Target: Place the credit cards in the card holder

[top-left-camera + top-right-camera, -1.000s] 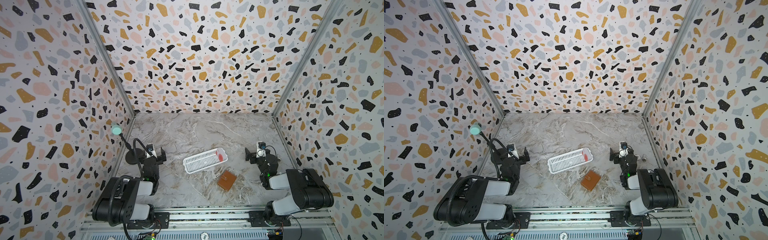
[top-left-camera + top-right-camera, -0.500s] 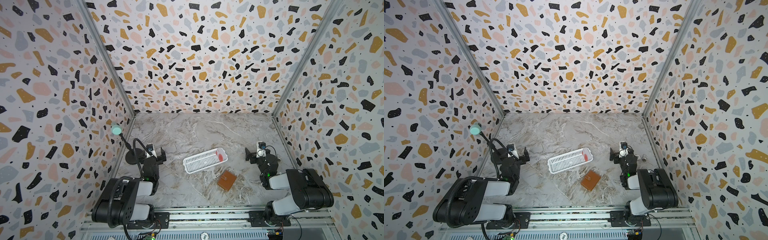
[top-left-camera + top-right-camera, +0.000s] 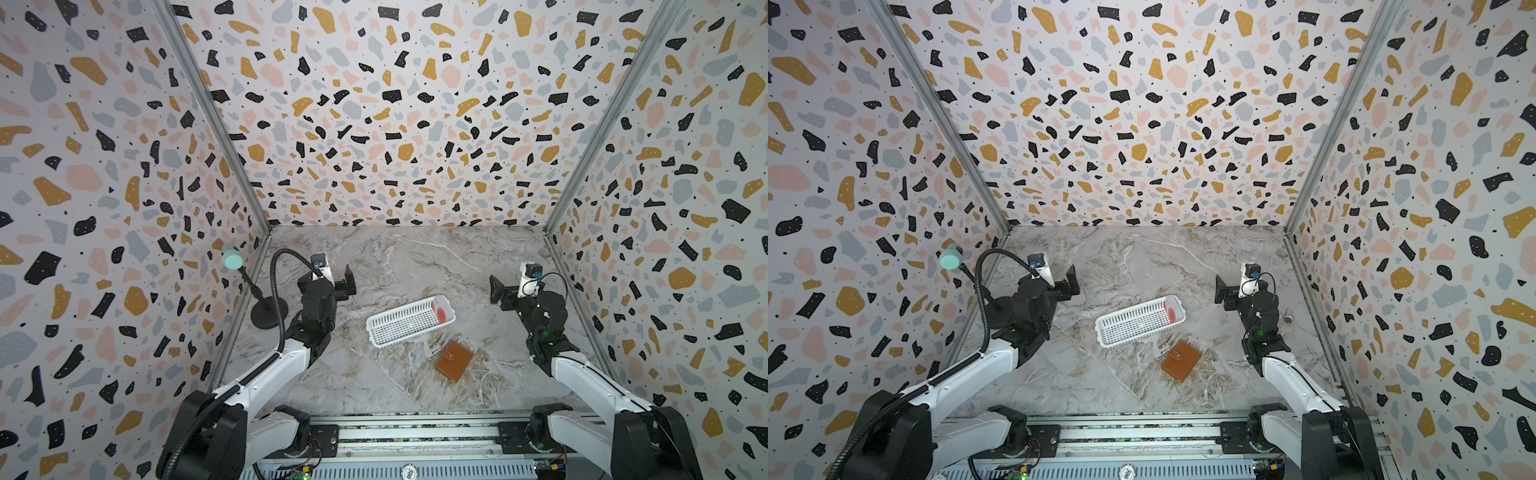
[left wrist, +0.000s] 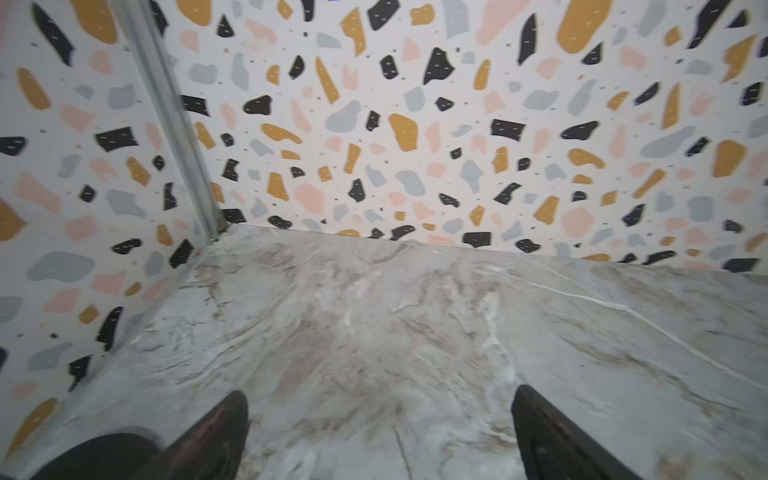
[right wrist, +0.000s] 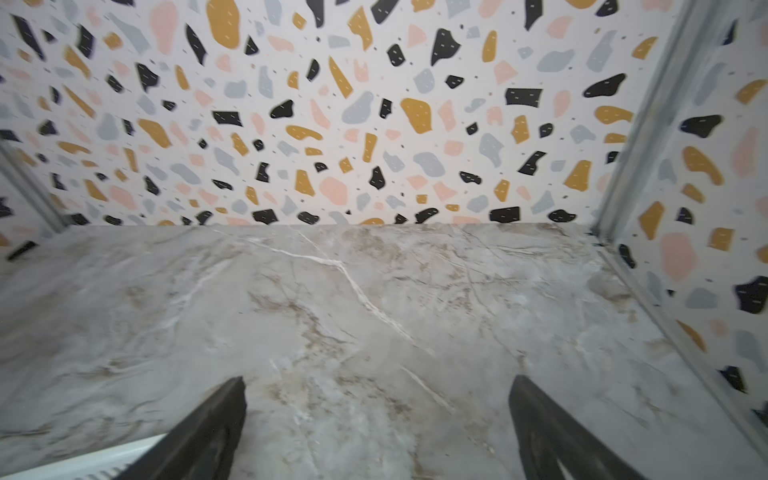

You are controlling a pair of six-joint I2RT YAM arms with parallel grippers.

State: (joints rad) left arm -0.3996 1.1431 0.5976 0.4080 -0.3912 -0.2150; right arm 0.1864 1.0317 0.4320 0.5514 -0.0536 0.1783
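The credit cards [image 3: 441, 309] [image 3: 1170, 309], pale with red blobs, stand at the right end of a white slotted basket [image 3: 405, 322] [image 3: 1133, 322] in both top views. The card holder [image 3: 454, 360] [image 3: 1181, 360], a tan-brown leather wallet with a snap tab, lies shut on the marble floor just in front of the basket. My left gripper [image 3: 326, 279] [image 4: 380, 415] hovers open to the left of the basket, with nothing between its fingers. Off to the basket's right, my right gripper [image 3: 515, 291] [image 5: 376, 407] is open and empty too. Neither wrist view shows the cards or the card holder.
A black stand with a mint-green head [image 3: 232, 259] stands by the left wall, its round base [image 3: 268, 313] beside the left arm. A small metal piece [image 3: 1288, 318] lies near the right wall. Patterned walls close in three sides. The basket's rim [image 5: 83, 461] shows in the right wrist view.
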